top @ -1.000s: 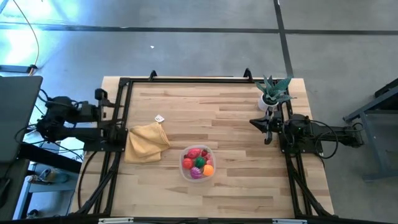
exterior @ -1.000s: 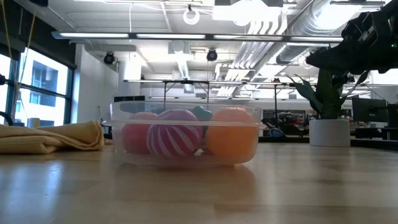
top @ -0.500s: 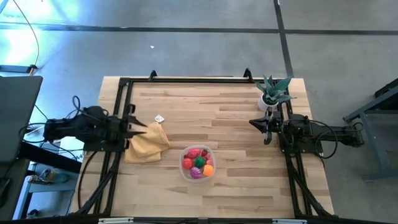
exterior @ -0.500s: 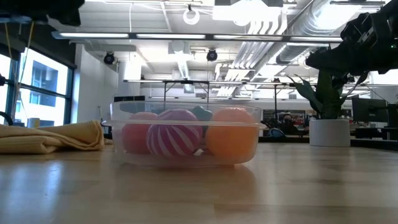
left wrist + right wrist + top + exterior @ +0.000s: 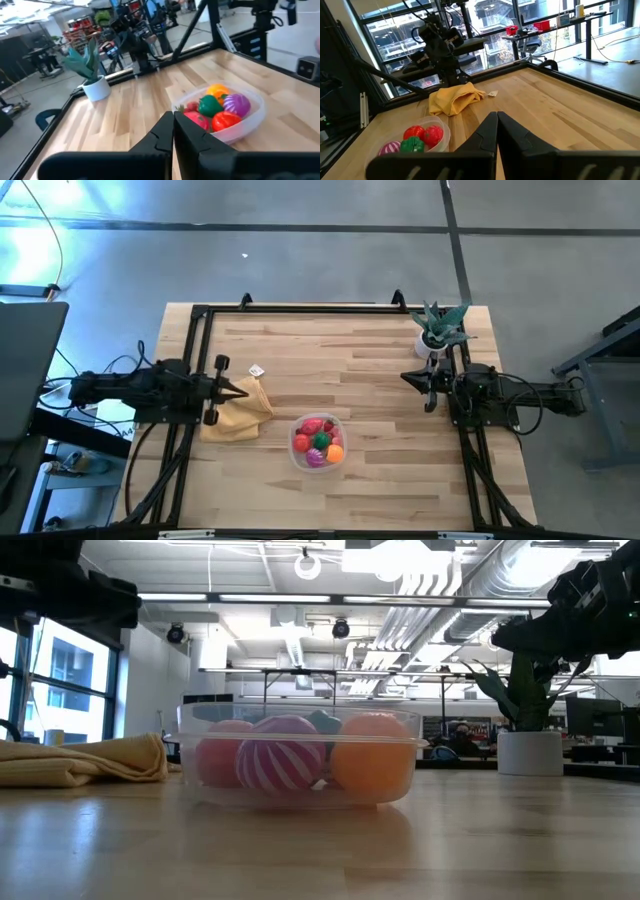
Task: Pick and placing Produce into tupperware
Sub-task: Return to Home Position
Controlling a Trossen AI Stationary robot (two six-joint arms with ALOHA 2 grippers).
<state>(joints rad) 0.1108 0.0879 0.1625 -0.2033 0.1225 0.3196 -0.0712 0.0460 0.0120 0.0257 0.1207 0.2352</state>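
Note:
The clear tupperware stands on the table near its front middle, with several pieces of produce inside: red, green, orange and a striped purple one. My left gripper is shut and hovers nearly level over the left edge of the yellow cloth, pointing toward the table's right side. It holds nothing. My right gripper waits at the table's right side, shut and holding nothing. In the low view both arms are high above the table.
A potted plant stands at the far right corner, close to the right arm. A small white tag lies just beyond the cloth. A black frame runs around the table's edges. Bare wood lies between the two grippers.
My left arm has swung out from its folded-back place beyond the table's left edge, coming down and toward the table's right until its gripper hangs over the cloth. Its fingers have shut. The right arm, the tupperware and the produce have kept still.

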